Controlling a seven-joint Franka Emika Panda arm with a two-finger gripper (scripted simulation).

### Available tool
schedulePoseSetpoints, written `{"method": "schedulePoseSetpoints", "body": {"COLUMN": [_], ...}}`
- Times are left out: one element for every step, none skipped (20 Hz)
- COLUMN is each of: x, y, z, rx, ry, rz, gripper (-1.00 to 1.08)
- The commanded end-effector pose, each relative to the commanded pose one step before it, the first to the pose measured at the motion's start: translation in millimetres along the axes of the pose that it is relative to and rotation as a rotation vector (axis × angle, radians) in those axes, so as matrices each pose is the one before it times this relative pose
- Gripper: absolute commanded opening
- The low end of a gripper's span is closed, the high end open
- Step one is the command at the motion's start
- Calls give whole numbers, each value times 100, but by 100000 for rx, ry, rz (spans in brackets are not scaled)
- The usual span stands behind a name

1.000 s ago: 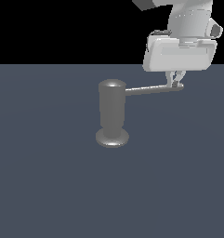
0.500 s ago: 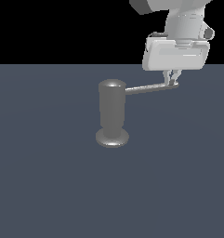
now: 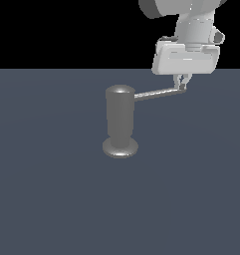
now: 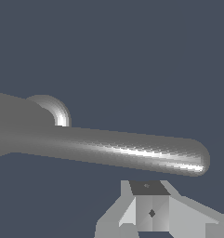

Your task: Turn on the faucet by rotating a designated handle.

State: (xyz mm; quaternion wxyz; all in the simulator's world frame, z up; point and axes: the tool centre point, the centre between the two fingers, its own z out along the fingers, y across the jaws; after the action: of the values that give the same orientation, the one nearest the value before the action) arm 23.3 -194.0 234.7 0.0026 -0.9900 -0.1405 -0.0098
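gripper (image 3: 182, 85) pointing down at handle (image 3: 156, 93) tip | grip state unclear | faucet (image 3: 120, 122) upright

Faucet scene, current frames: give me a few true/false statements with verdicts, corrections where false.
1. The faucet stands upright on its round base. True.
2. The handle sticks out toward the exterior view's left. False: it points to the exterior view's right, toward the arm.
3. The gripper is at the outer end of the handle. True.
4. The gripper is clamped around the faucet's thick body. False: it is at the rod's far tip, away from the body.
5. The faucet has two side rods. False: only one shows.
6. In the wrist view the handle has a rounded end. True.
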Motion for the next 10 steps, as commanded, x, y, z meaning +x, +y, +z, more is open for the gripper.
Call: {"method": "schedulePoseSetpoints", "body": {"x": [412, 332, 338, 327, 333, 330, 319, 325, 322, 310], "y": [-31, -5, -26, -4, -26, -25, -2, -24, -24, 0], "z": [-88, 41, 27, 41, 27, 27, 41, 27, 27, 40], "rx": [-115, -3, -2, -3, -2, -2, -3, -2, -2, -4], "ry": [177, -63, -36, -63, -36, -36, -63, -36, -36, -63], "rz": [-13, 102, 59, 102, 59, 59, 102, 59, 59, 102], "gripper": [-100, -100, -100, -100, -100, -100, -100, -100, -100, -100]}}
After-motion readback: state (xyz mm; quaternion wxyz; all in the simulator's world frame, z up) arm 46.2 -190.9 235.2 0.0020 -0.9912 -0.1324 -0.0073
